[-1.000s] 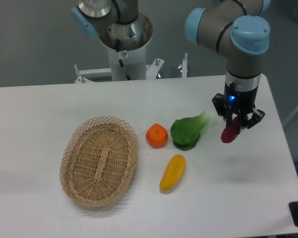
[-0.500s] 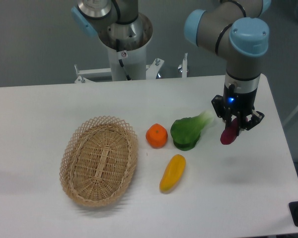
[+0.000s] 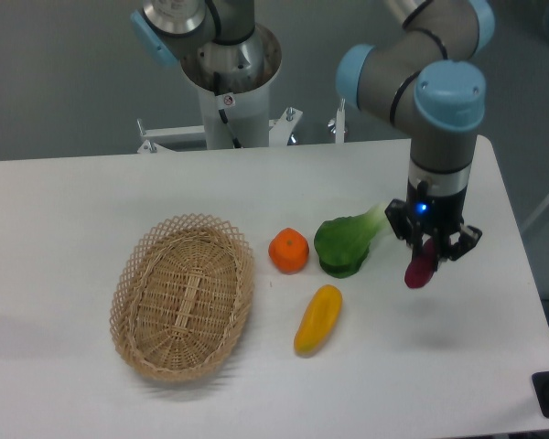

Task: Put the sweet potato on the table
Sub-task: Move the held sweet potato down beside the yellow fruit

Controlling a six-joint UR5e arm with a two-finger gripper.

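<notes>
Compared with a second ago, your gripper (image 3: pixel 430 256) has come down a bit and drifted slightly toward the front edge of the table (image 3: pixel 73 192), taking the sweet potato (image 3: pixel 420 270) with it. The fingers are pinched on the tuber's upper end, so it hangs tilted below them, off the tabletop, over the right side not far from the right edge. You can see a faint shadow under it on the white surface.

Everything else sits as it was: the green leafy vegetable (image 3: pixel 346 243) is just left of the gripper, the orange fruit (image 3: pixel 288 251) beside that, the yellow vegetable (image 3: pixel 317 319) nearer the front edge, and the wicker basket (image 3: pixel 184 295) toward the left.
</notes>
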